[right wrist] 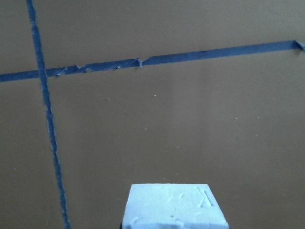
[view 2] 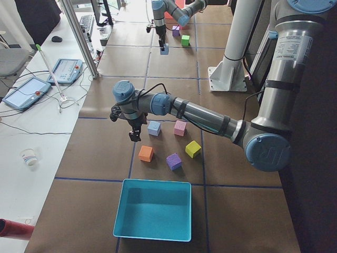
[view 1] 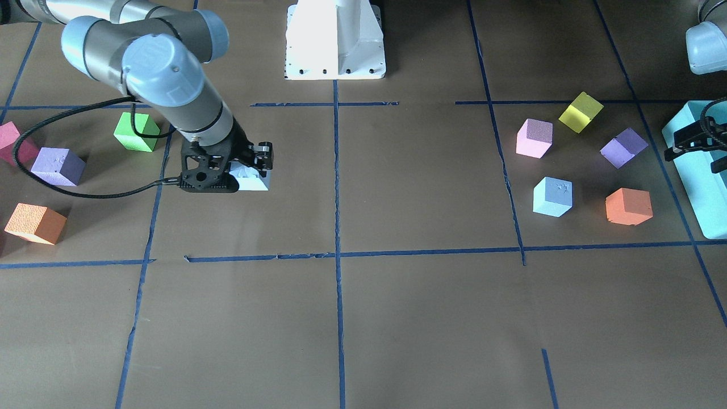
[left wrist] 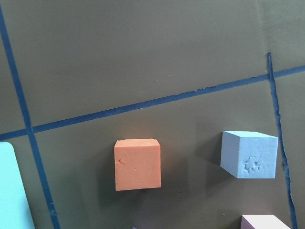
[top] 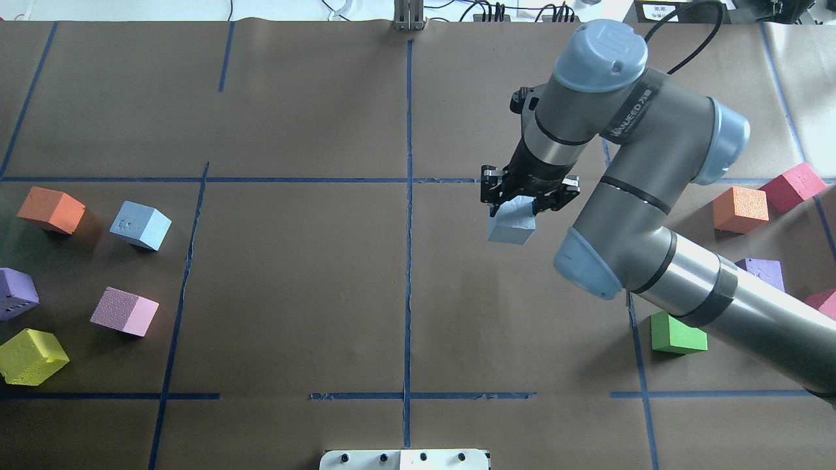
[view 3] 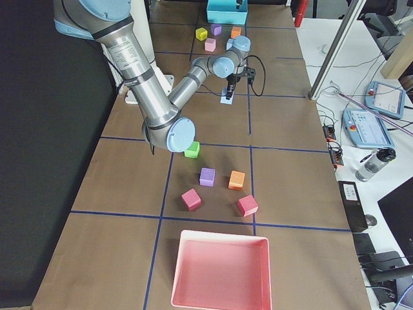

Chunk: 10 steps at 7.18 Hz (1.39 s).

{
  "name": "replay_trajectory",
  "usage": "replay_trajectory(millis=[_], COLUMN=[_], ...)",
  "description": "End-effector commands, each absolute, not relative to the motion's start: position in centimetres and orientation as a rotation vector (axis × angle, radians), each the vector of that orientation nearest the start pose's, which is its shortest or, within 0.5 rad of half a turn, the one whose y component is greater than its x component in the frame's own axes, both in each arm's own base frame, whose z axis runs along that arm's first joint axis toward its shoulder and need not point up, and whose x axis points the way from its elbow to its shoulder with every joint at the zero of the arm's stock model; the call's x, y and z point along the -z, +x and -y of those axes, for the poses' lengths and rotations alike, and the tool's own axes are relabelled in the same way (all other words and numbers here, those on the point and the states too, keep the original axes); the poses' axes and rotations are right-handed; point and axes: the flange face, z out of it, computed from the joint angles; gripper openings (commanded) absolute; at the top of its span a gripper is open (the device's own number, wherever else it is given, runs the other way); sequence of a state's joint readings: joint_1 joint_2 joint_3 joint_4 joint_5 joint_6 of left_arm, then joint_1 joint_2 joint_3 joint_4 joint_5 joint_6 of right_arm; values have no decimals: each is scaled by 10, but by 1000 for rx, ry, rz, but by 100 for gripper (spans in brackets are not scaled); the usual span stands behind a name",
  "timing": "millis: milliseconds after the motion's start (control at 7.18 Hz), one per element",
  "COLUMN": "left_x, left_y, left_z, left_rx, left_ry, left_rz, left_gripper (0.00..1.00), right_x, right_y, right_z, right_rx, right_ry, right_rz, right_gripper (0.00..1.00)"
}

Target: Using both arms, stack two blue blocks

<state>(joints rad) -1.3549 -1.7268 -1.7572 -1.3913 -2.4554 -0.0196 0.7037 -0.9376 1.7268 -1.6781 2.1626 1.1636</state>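
My right gripper [view 1: 251,172] is shut on one pale blue block [view 1: 255,183], near the table's middle on the robot's right side. It also shows in the overhead view [top: 511,230] and fills the bottom of the right wrist view [right wrist: 174,207]. It hangs well above the paper. The other blue block [view 1: 552,196] sits on the paper among the cubes on the robot's left, and shows in the left wrist view [left wrist: 249,154]. My left gripper [view 1: 692,142] hovers by the turquoise tray's edge, apart from that block. It is open.
An orange cube [view 1: 629,206], purple cube [view 1: 623,147], pink cube [view 1: 534,138] and yellow cube [view 1: 580,112] surround the free blue block. The turquoise tray [view 1: 701,193] is beside them. Green [view 1: 137,132], purple [view 1: 58,166], orange [view 1: 36,224] and red [view 1: 11,142] cubes lie behind my right arm.
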Motion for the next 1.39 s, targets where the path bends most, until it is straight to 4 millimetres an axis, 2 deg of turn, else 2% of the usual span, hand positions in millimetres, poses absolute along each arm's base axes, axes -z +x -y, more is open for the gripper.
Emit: replay_trajectory(millis=[0,139,278,418,557,696,975,1114,1253], left_x=[-492,-486,-486,-484,-481,-480,-480,-480,-479], left_y=[65,66,66,66,66,65,65,65,65], left_z=[544,543,542,541,541,540,539,539,538], left_rx=[-265,-271,-272,-273,-275,-275,-275,-274,-275], left_ry=[54,63,63,66,70,71,71,69,71], left_rz=[-899,-900,-900,-900,-902,-900,-900,-900,-900], left_gripper=[100,100,100,100,100,100,100,100,100], right_x=[-186,-159,-138,-140,-154,-164,-165,-171,-174], right_y=[-515,-557,-589,-609,-625,-629,-629,-629,-629], right_z=[466,470,475,473,473,474,474,474,475], right_rx=[-124,-126,-121,-108,-101,-95,-88,-89,-90], right_ry=[-150,-144,-128,-131,-121,-114,-114,-116,-117], right_rz=[844,822,798,780,777,762,760,755,752], right_gripper=[0,0,0,0,0,0,3,10,34])
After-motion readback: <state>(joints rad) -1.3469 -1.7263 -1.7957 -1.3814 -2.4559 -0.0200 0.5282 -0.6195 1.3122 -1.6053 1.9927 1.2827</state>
